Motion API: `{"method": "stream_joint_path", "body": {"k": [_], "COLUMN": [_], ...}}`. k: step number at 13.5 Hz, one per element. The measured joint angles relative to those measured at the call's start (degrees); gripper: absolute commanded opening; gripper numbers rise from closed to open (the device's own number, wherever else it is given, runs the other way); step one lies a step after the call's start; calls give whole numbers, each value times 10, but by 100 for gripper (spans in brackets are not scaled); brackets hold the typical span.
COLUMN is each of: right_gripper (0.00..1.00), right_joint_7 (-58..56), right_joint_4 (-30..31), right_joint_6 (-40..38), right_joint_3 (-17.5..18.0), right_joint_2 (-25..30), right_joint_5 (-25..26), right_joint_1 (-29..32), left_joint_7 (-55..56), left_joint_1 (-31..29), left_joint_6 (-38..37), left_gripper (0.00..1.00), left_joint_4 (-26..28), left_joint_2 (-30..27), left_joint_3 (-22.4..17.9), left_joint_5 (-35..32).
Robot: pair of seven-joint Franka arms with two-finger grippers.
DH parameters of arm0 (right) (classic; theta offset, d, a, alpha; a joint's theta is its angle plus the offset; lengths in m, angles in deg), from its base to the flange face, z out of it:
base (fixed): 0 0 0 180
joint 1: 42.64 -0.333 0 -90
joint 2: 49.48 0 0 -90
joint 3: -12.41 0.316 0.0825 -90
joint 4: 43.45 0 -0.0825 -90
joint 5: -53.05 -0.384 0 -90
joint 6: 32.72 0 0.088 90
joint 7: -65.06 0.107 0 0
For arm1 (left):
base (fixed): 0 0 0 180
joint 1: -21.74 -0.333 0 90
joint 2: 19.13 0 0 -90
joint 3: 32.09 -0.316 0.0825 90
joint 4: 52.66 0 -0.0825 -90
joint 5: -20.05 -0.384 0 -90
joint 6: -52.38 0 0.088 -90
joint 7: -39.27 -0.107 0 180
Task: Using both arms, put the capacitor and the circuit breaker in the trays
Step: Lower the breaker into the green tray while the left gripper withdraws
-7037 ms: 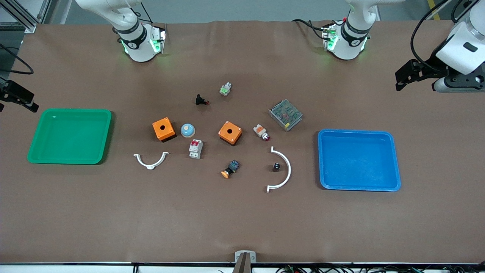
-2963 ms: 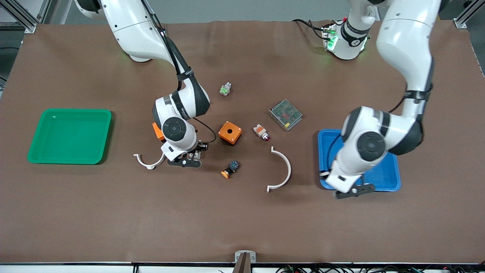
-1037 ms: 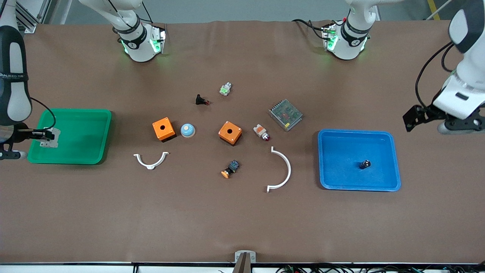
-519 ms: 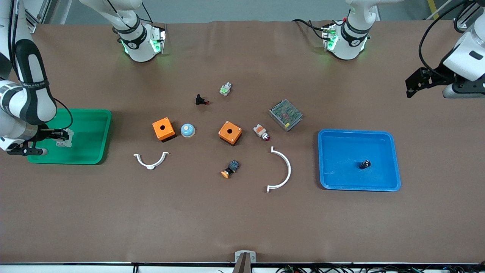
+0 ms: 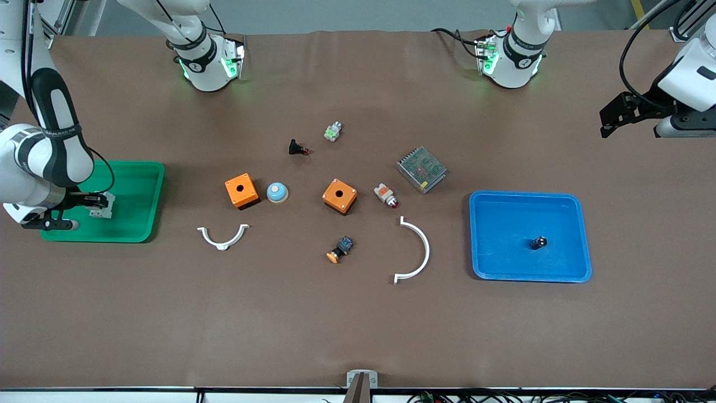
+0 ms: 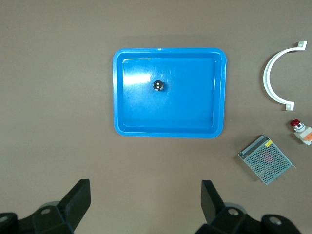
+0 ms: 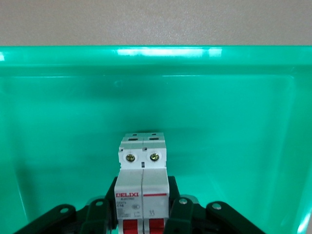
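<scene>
The capacitor [image 5: 538, 242], a tiny black cylinder, lies in the blue tray [image 5: 503, 224]; both also show in the left wrist view, the capacitor [image 6: 158, 86] in the tray [image 6: 195, 112]. My left gripper [image 5: 621, 115] is open and empty, high over bare table at the left arm's end [image 6: 144, 204]. My right gripper [image 5: 92, 200] is shut on the white circuit breaker [image 5: 103, 204] with red toggles. It holds the breaker [image 7: 142, 180] low over the floor of the green tray [image 5: 134, 224], inside the tray's rim [image 7: 156, 51].
Mid-table lie two orange boxes [image 5: 241, 190] [image 5: 339, 196], a blue dome [image 5: 277, 192], two white curved pieces [image 5: 222, 238] [image 5: 417, 252], a mesh-covered metal unit [image 5: 422, 169], an orange-capped push button [image 5: 339, 250], a white-and-orange part [image 5: 386, 195] and a black red-tipped piece [image 5: 297, 148].
My right gripper has carried the circuit breaker from the green tray's outer edge farther in over its floor. My left gripper has risen and drawn away from the blue tray.
</scene>
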Motion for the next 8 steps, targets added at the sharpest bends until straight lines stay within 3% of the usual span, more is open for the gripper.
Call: {"method": "stream_joint_path", "body": {"k": [1, 5, 8], "right_gripper": [100, 100, 99], "right_joint_7": [0, 0, 19], "right_joint_4": [0, -5, -16], "right_joint_6": [1, -6, -73], "right_joint_3": [0, 4, 12], "right_joint_2": [-1, 8, 59], "right_joint_5": [0, -1, -4], "right_joint_1": [0, 0, -18], "left_joint_7": [0, 0, 0], "left_joint_1": [0, 0, 0], "left_joint_6": [-1, -1, -6], "left_gripper": [100, 100, 100], "left_joint_4": [0, 1, 0], "left_joint_2": [0, 1, 1], "left_joint_3": [0, 1, 0], "left_joint_5": [0, 25, 27]}}
